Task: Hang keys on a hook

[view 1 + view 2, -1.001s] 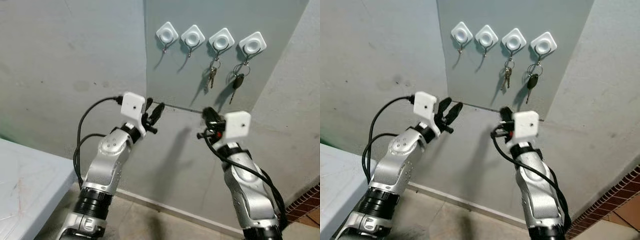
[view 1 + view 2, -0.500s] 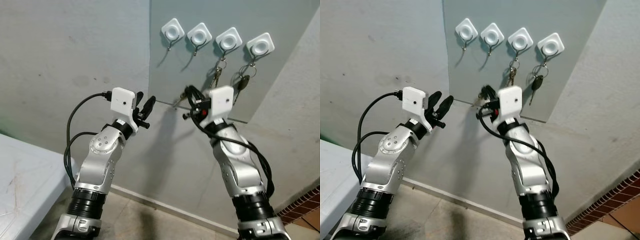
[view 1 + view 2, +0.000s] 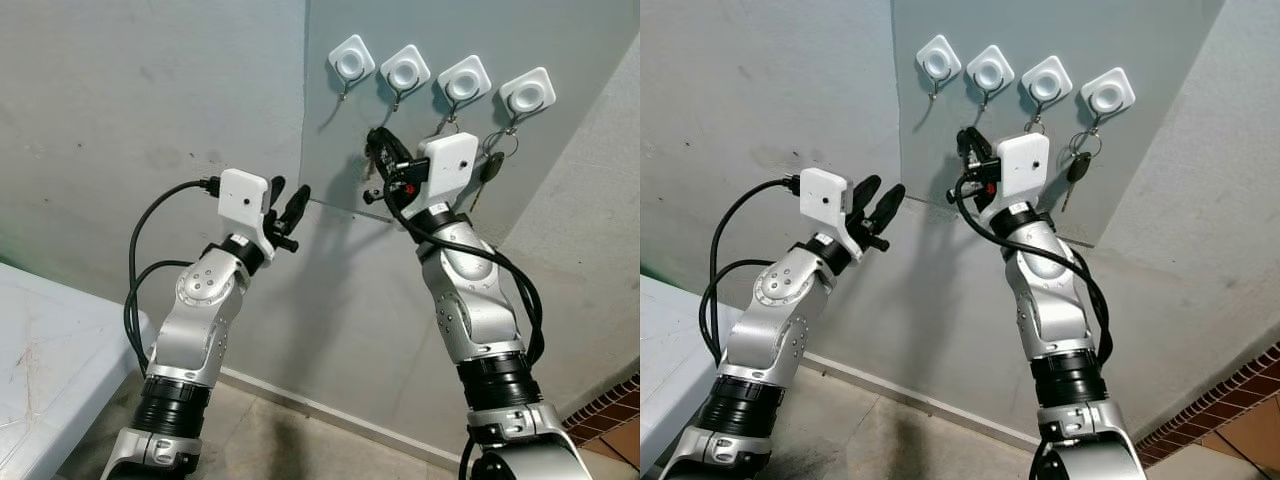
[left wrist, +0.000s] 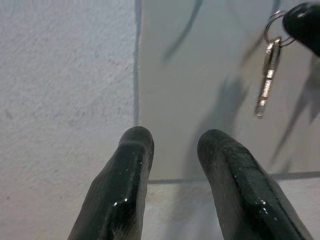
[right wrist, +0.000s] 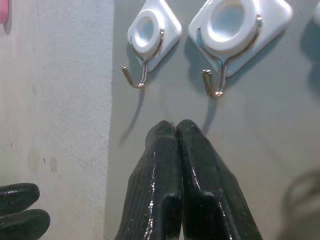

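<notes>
Four white hooks sit in a row on a grey wall panel [image 3: 335, 150]. The first hook [image 3: 352, 60] and second hook [image 3: 405, 68] are bare. The third hook [image 3: 464, 78] is just above my right wrist. The fourth hook [image 3: 527, 92] carries a black key [image 3: 1073, 170]. My right gripper [image 3: 376, 142] is raised just below the second hook [image 5: 220, 80] and is shut on a key ring. Its silver key [image 4: 265, 80] dangles below the fingers. My left gripper [image 3: 290, 190] hovers open at the panel's lower left corner, holding nothing.
A white table [image 3: 40, 380] stands at the lower left. Red brick flooring [image 3: 610, 410] shows at the lower right. Plain plastered wall surrounds the panel, with a skirting line and floor beneath my arms.
My right gripper has risen and moved left with the keys, from below the panel's lower edge to just under the second hook. The left arm has barely moved.
</notes>
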